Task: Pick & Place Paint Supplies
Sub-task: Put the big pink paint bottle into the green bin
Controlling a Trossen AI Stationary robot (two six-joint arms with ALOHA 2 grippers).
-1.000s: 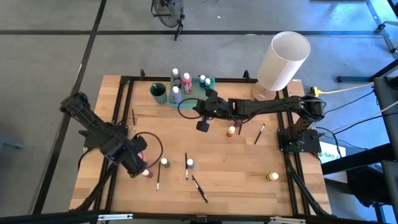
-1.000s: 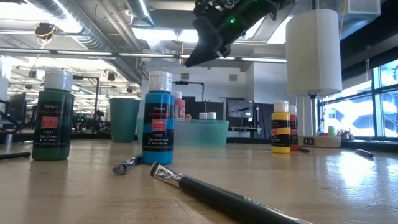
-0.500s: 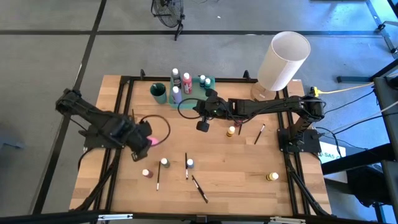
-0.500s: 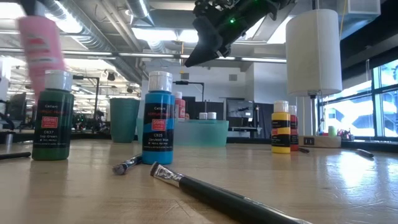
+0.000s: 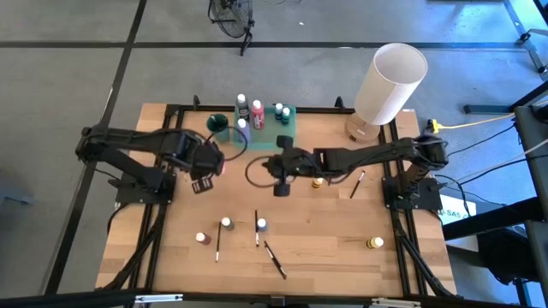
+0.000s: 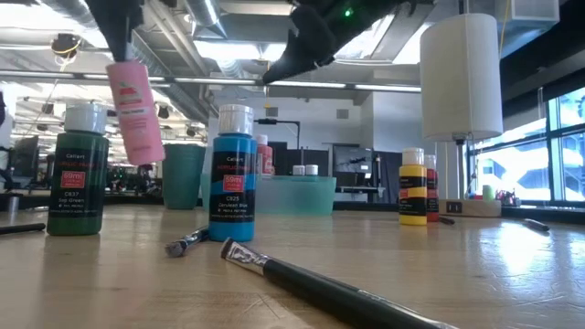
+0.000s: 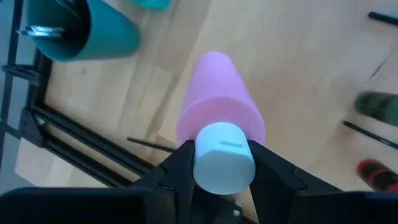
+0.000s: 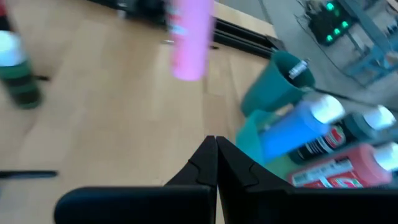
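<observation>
Wooden worktop, grey floor around.
Left gripper at nine o'clock, raised, clamps pink bottle; right gripper central, closed, empty.

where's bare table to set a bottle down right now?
Free: the wooden tabletop's stretch between the blue-labelled white-capped bottle and the yellow bottle near the right front; also the left front corner. Crowded: the translucent green tray at the back, and the bottle-and-brush cluster at centre front.

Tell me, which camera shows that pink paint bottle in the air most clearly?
The left wrist view: the pink paint bottle fills it, its white cap clamped in the left gripper. The low view shows it hanging cap-up; the right wrist view shows it blurred; from above it is a pink speck.
</observation>
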